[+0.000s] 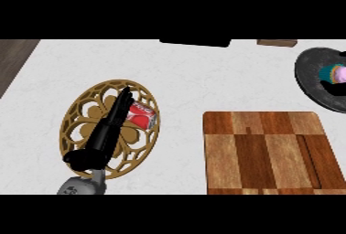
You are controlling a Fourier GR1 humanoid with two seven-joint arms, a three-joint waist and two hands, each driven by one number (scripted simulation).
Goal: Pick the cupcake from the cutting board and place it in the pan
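- Resting over the gold openwork round trivet (84,109), my black left hand (108,130) points up-view, fingers straight and together.
- Red soda can (143,115) lies beside them.
- Pink-frosted cupcake (338,74) sits in the dark round pan (310,84), off the brown wooden cutting board (263,153) on the white bench (202,73).

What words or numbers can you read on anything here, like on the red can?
Red can: it has white markings on its side, but they are too blurred to read.
Cupcake, pan, cutting board, round gold trivet: no writing to be seen.
Nothing else in the head view carries a word, number or sign that can be read.
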